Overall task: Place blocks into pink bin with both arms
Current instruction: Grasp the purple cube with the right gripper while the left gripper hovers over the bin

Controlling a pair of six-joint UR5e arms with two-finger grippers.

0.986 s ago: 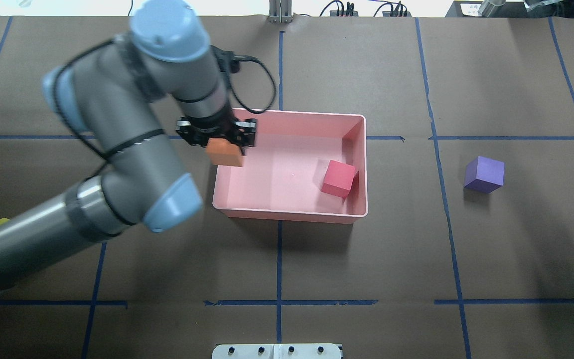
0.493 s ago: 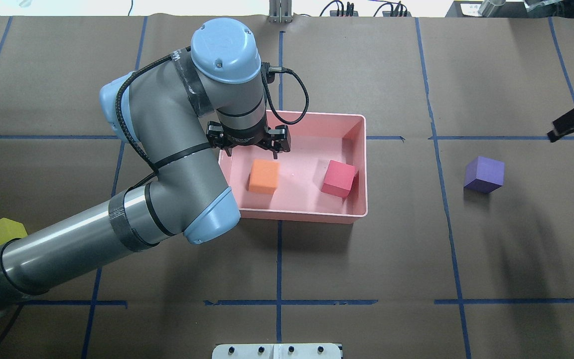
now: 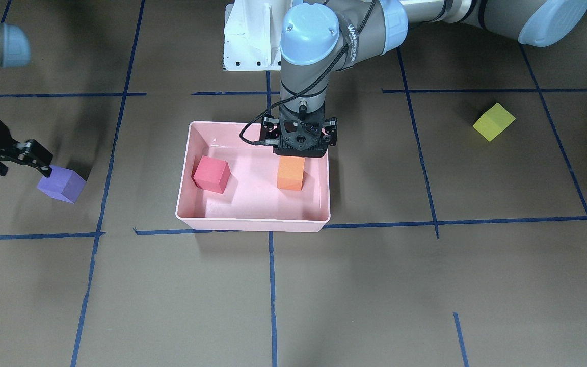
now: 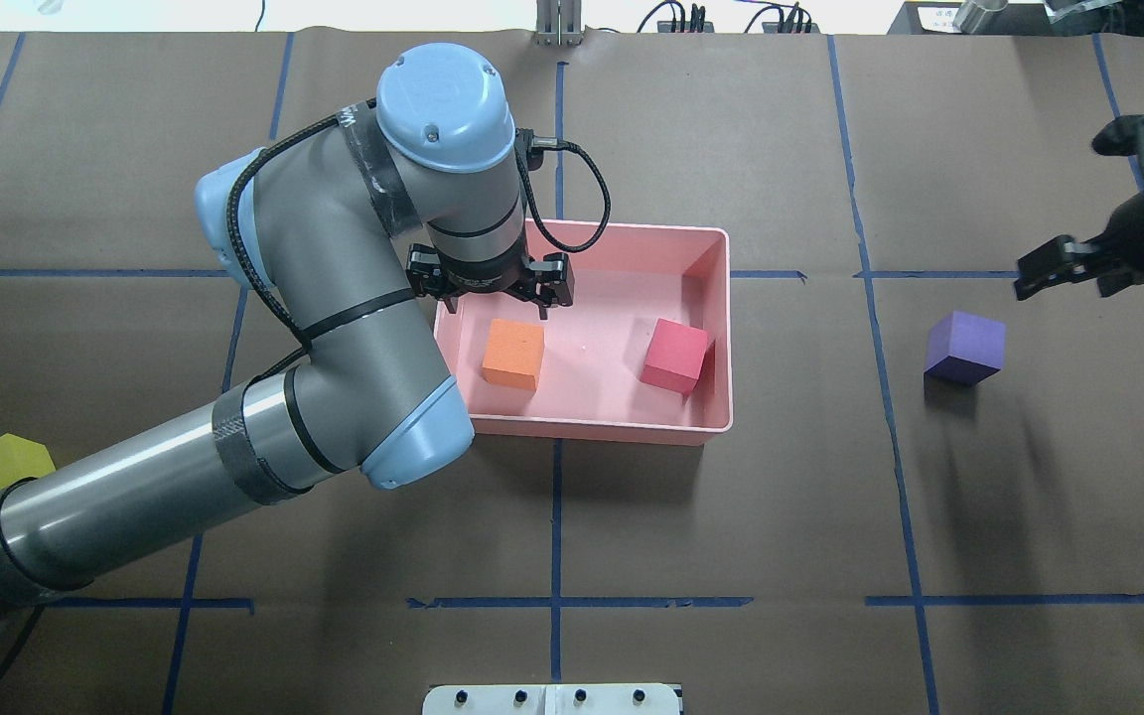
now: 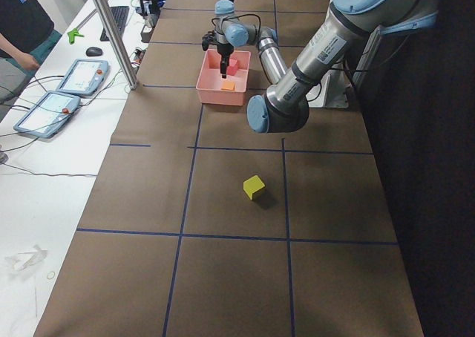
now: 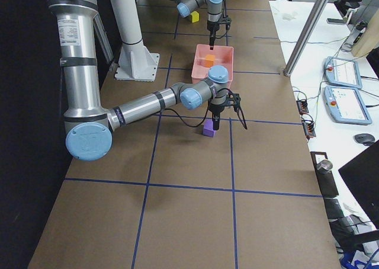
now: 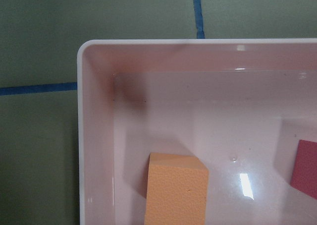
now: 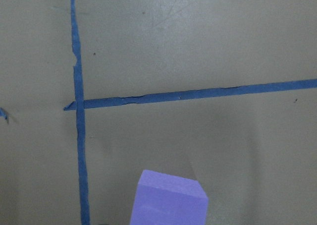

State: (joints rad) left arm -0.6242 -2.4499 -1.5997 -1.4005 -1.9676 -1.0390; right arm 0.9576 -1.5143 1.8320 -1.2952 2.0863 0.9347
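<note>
The pink bin (image 4: 632,231) sits mid-table and holds the orange block (image 4: 513,354) and the red block (image 4: 675,356), both lying free on its floor. My left gripper (image 4: 490,298) hovers open and empty just above the orange block (image 3: 291,173), near the bin's wall on my left. The purple block (image 4: 965,348) lies on the table right of the bin. My right gripper (image 4: 1078,273) is open and empty, just above and beyond it; the right wrist view shows the block (image 8: 168,200) at the bottom edge. The yellow-green block (image 4: 1,464) lies far left, beside my left forearm.
The white pedestal base (image 3: 250,41) stands at the robot's side of the table. Blue tape lines (image 4: 556,516) grid the brown table cover. A side bench with tablets (image 5: 59,92) and a person runs along the far side.
My left gripper carried the orange block over the bin's left wall, opened and let it drop onto the bin floor. My right arm came into view and moved toward the purple block.
</note>
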